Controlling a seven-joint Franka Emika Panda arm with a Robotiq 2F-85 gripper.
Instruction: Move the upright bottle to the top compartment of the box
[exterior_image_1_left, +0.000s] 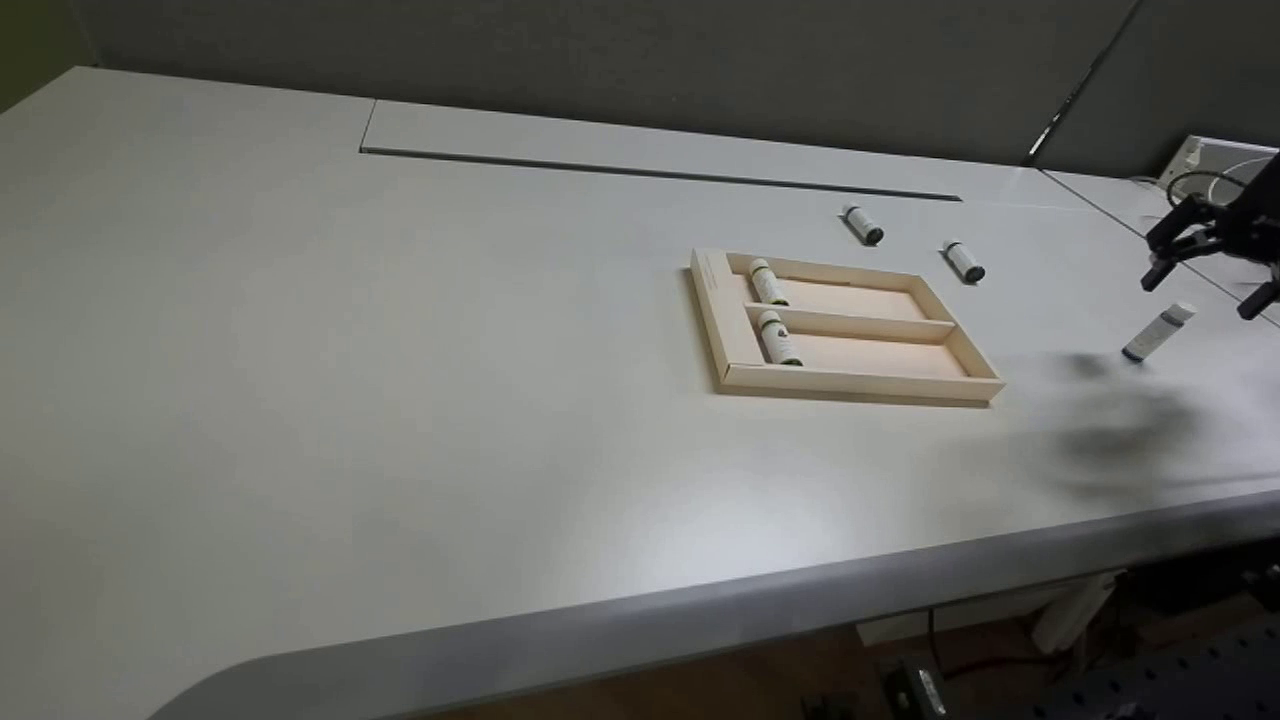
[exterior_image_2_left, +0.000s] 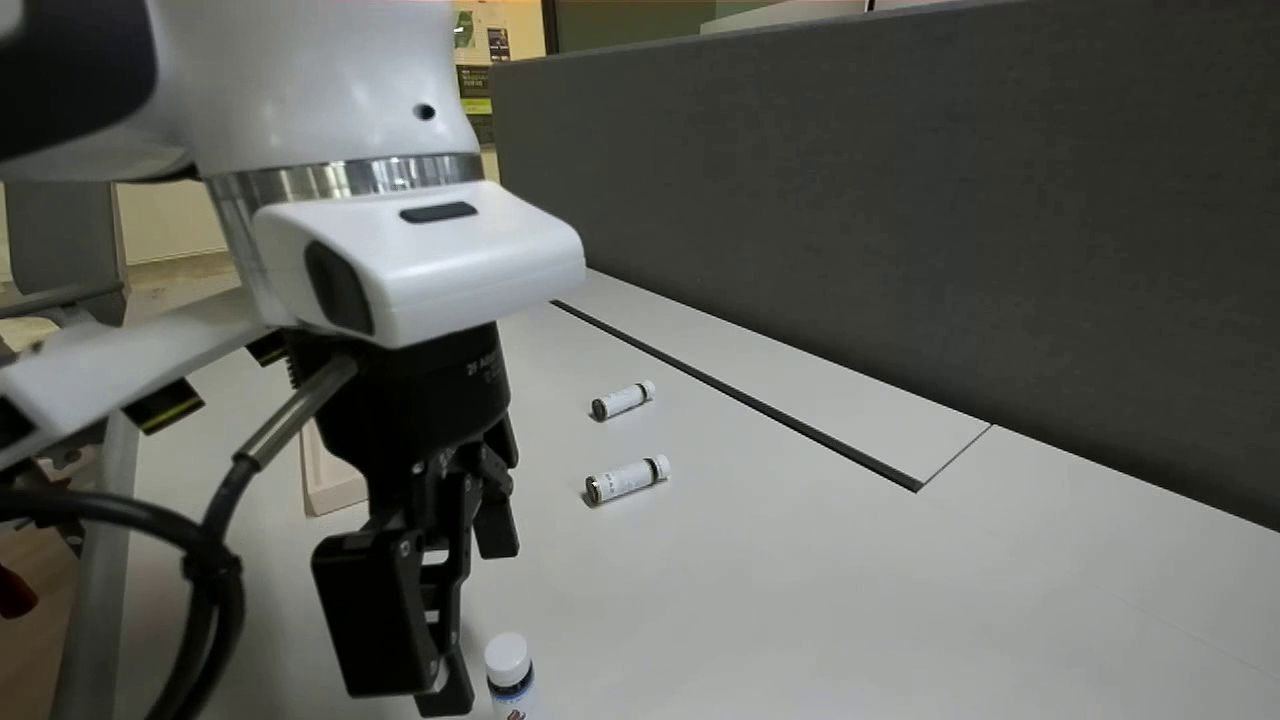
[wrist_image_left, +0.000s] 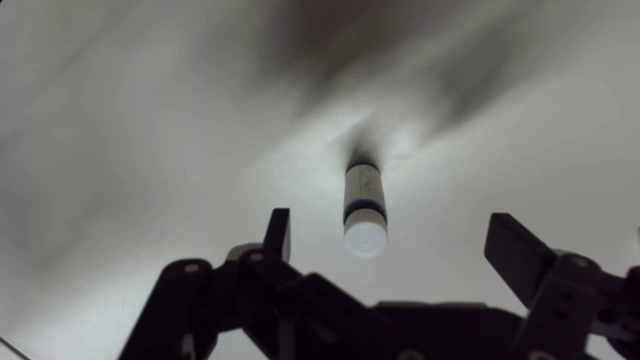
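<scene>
**Upright bottle (wrist_image_left: 365, 207) on table (exterior_image_1_left: 430, 340), ungrasped**

Wrist view, left to right: finger (wrist_image_left: 276, 232), bottle, second finger (wrist_image_left: 516, 257). Gripper (wrist_image_left: 387, 240) jaws spread wide, holding nothing; bottle stands below the gap, a bit nearer the 9 o'clock finger.

Handling, my guess: light, stiff, smooth-sided, could slip in a loose pinch. Glass or plastic, can't tell; treat as fragile. Narrow base, so a one-sided nudge probably tips it. Best hold: mid-body, below the white cap (wrist_image_left: 366, 241), both sides at once. Cap might turn, avoid it.

Counts, left to right, in an exterior view:
- 1 box (exterior_image_1_left: 860, 384), 2 slots: top compartment (exterior_image_1_left: 860, 299) toward 12 o'clock, near compartment (exterior_image_1_left: 880, 356) toward 6, 1 slat (exterior_image_1_left: 850, 324) between.
- 2 in the box: a boxed bottle (exterior_image_1_left: 768, 283) lying in the top compartment, another boxed bottle (exterior_image_1_left: 779, 340) in the near compartment, both at the 9 o'clock end.
- 2 lying outside it: a loose bottle (exterior_image_1_left: 863, 225) at 12 o'clock from the box, another loose bottle (exterior_image_1_left: 963, 262) at 2.
- 1 upright bottle, 3 o'clock from the box, well apart.
- 1 gripper, between 1 and 2 o'clock from that bottle.

Bottles total: 5.
</scene>
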